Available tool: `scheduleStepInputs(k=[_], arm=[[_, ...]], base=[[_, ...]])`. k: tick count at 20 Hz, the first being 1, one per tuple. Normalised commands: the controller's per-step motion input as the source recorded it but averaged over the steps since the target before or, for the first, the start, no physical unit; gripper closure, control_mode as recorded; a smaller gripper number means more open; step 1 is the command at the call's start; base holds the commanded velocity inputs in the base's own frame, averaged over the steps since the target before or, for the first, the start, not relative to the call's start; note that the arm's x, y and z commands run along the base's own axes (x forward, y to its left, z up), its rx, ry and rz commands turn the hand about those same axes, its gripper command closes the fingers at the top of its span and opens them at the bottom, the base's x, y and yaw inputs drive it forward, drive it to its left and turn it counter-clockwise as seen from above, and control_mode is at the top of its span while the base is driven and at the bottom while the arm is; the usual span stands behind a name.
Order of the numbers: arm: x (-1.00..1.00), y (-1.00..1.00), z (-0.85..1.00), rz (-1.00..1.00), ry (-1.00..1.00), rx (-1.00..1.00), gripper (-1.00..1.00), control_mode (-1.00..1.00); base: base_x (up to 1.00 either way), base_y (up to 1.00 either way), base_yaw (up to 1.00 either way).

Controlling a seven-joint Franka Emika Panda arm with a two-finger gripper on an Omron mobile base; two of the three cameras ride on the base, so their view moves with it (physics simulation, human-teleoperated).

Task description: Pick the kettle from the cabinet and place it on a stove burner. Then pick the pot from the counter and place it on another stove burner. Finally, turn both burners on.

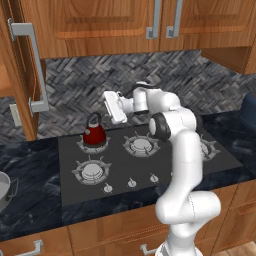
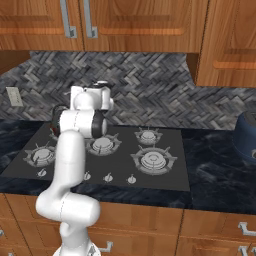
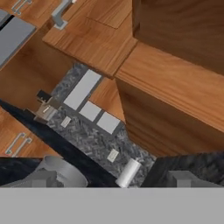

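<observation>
The kettle (image 1: pixel 94 133) stood upright on the back left burner (image 1: pixel 92 144) of the cooktop (image 1: pixel 70 187). The gripper (image 1: pixel 111 107) hung just above it and a little to its right, apart from the black loop handle, its fingers spread wide and holding nothing. The pot (image 1: pixel 4 190) sat on the black counter (image 1: pixel 30 210) well to the left of the cooktop. The cabinet door (image 1: pixel 22 70) with its long bar handle (image 1: pixel 35 65) stood open at the left.
</observation>
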Motion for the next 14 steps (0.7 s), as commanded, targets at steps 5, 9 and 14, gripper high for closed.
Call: scheduleStepInputs(k=[5, 9, 14], arm=[[-0.50, 0.00, 0.35, 0.04, -0.10, 0.00, -1.00, -1.00], [-0.53, 0.00, 0.29, 0.03, -0.10, 0.00, -1.00, -1.00], [-0.60, 0.00, 0.27, 0.04, -0.11, 0.00, -1.00, -1.00]], base=[[0.00, 0.00, 0.00], [0.00, 0.00, 0.00], [0.00, 0.00, 0.00]])
